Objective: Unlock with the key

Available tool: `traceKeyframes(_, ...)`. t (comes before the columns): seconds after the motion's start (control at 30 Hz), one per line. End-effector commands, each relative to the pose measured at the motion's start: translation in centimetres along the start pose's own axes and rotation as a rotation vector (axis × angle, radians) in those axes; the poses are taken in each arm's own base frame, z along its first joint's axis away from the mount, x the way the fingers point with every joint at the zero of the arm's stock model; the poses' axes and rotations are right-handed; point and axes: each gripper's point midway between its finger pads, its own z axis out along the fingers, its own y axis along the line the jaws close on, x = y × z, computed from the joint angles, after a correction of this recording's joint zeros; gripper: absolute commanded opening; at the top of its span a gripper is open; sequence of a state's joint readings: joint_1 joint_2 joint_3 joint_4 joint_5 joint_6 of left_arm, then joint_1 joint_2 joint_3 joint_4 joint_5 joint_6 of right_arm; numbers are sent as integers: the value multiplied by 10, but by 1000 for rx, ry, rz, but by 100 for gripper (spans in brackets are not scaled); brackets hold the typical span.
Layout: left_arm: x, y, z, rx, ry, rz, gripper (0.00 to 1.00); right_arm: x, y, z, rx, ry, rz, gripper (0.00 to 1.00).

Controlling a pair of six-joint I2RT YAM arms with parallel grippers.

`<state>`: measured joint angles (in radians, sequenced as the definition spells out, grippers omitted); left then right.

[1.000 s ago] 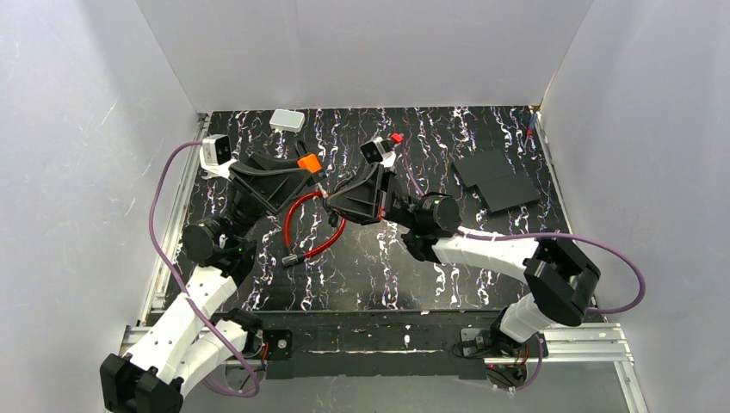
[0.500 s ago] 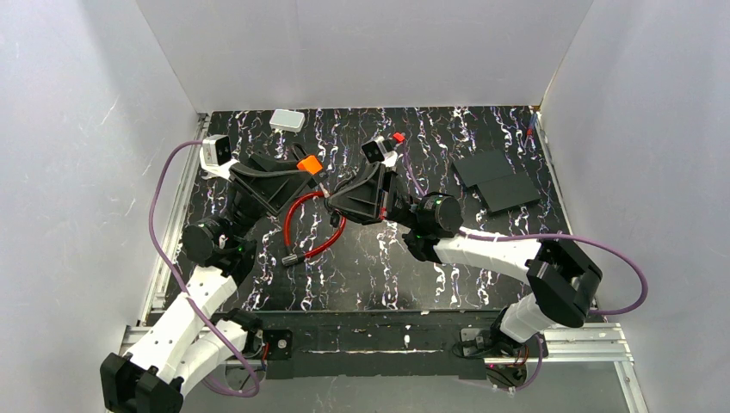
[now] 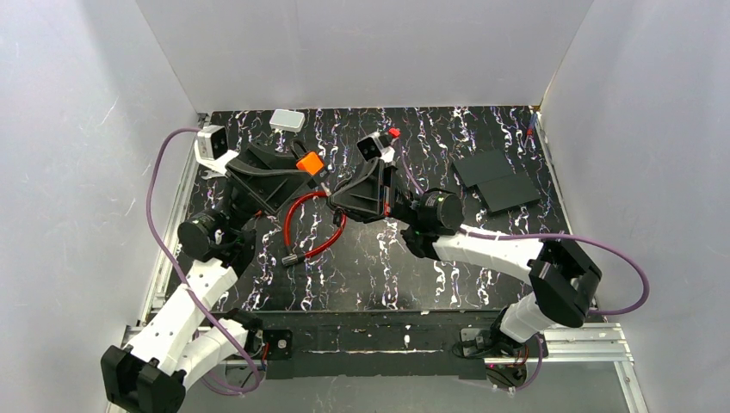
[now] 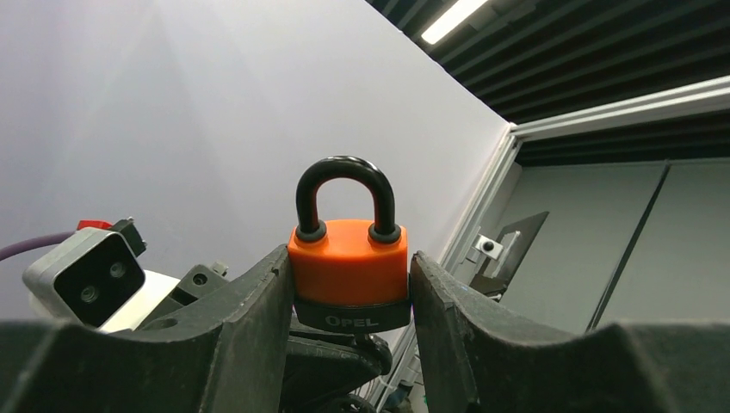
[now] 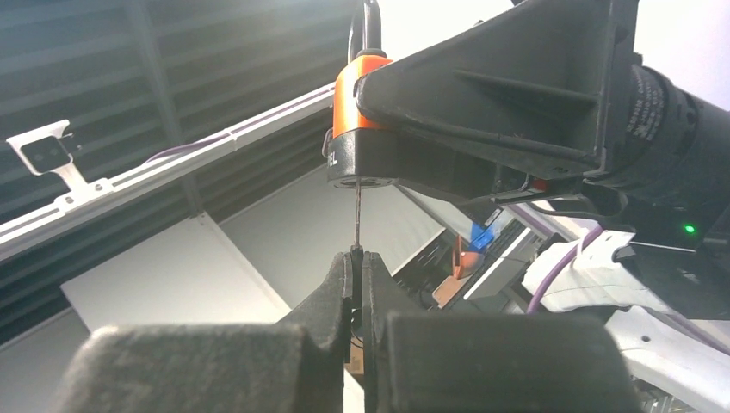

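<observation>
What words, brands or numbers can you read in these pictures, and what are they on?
"OPEL": on the black base of the orange padlock, left wrist view.
"EL": that word's end, sideways on the padlock, right wrist view.
No other text is readable.

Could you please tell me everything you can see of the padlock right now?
The padlock has an orange, plastic-looking upper body, a black lower band lettered OPEL and a black shackle with both legs seated, so it looks locked. It is held aloft, clamped at its sides between the fingers of the left gripper. From below, the thin metal blade of the key, pinched in the shut right gripper, meets the keyway in its underside.
</observation>
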<state>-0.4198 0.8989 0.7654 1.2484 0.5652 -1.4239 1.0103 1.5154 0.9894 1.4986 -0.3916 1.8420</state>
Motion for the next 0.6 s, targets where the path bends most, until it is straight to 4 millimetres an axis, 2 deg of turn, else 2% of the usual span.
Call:
traceKeyframes(0.0,16,-53,-1,181,136,116,0,5,96,4,-364,16,-105,1)
traceKeyframes(0.17,16,-59,1,207,146,137,0,3,105,9,-391,22,-79,1)
traceKeyframes(0.4,17,-59,5,216,174,145,0,2,113,12,-410,36,-38,1)
traceKeyframes(0.47,17,-57,7,215,184,140,0,4,114,12,-402,53,-21,1)
traceKeyframes(0.57,18,-55,8,214,194,136,0,8,103,18,-324,80,-14,1)
